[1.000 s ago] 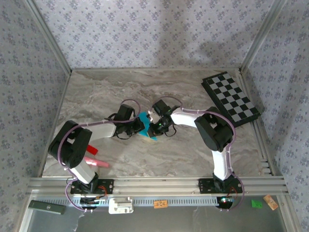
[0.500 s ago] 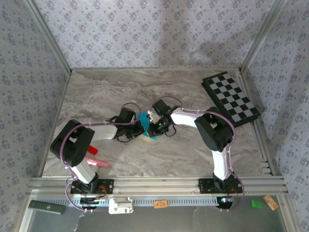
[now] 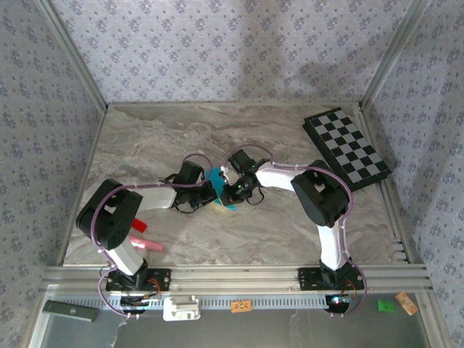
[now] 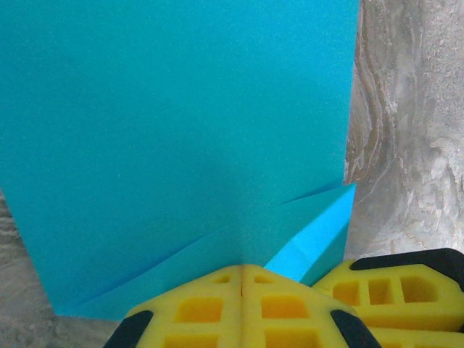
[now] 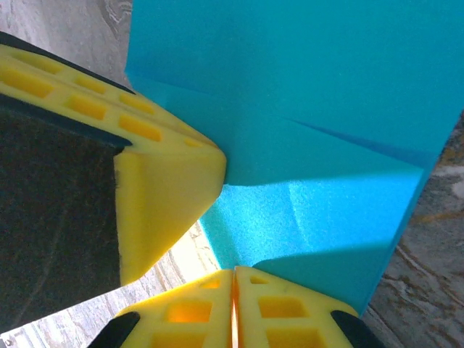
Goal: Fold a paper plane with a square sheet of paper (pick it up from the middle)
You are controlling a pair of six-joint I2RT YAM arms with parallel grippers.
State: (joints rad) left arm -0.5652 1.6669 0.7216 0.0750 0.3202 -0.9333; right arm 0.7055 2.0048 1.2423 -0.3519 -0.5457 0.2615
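Table first, with the checkered board at far right, well apart from the work. We see the paper mid-table, held between the two grippers. The left gripper is clamped tight on the paper's near edge. The right gripper pinches the same edge just beside it, pads nearly together. The paper runs straight ahead of both, and shallow creases fan out from the pinches. We judge neither side nearer. The next fold hinges on those two side-by-side grips. Versus a second ago, the left gripper has come down a little and the right hasn't moved.
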